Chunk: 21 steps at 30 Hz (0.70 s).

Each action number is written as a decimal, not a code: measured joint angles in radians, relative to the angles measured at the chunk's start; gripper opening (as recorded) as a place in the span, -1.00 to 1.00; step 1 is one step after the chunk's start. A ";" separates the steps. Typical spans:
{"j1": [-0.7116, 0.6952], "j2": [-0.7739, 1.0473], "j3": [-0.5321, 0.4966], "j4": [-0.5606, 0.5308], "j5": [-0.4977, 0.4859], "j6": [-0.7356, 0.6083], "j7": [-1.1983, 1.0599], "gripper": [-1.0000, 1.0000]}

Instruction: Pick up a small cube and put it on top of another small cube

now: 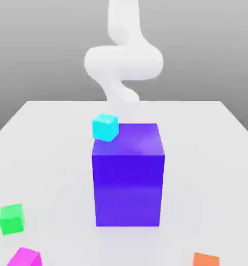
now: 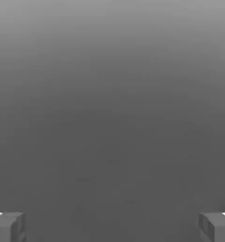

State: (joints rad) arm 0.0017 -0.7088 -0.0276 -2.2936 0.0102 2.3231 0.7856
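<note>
- Tabletop (image 1: pixel 53 150): pale, flat surface, seen in the exterior view, carrying all the blocks.
- Large blue-violet block (image 1: pixel 128 176): stands upright near the middle of the tabletop; much bigger than every other block present.
- Cyan cube (image 1: pixel 105 127): small, seen at the upper corner of the large block on the exterior view's left. It overlaps that corner in the picture; whether it sits on the block or on the tabletop behind it cannot be told.
- Green cube (image 1: pixel 11 218): small, on the tabletop toward the exterior view's left, well apart from the large block.
- Magenta cube (image 1: pixel 24 258): small, just below the green cube in the picture, cut by the frame edge.
- Orange cube (image 1: pixel 206 260): small, at the lower edge on the exterior view's right, partly cut off.
- Arm (image 1: pixel 123 60): white, rising behind the large block in the exterior view.
- Hand (image 2: pixel 112 227): fingers (image 2: pixel 8 227) spread wide apart, with nothing between them; plain grey surface beyond them in the hand view. No cube is held.
</note>
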 joint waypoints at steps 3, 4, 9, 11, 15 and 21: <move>0.001 0.114 -0.035 0.008 0.015 0.029 -0.020 0.00; 0.000 0.150 -0.045 0.011 0.021 0.038 -0.027 0.00; -0.002 0.331 -0.100 0.023 0.053 0.085 -0.064 0.00; -0.006 0.404 -0.118 0.028 0.069 0.102 -0.082 0.00; -0.018 0.549 -0.153 0.039 0.104 0.139 -0.118 0.00; -0.064 0.768 -0.182 0.054 0.152 0.194 -0.170 0.00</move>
State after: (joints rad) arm -0.0628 0.0589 -0.2098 -2.2397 0.1623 2.5167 0.6160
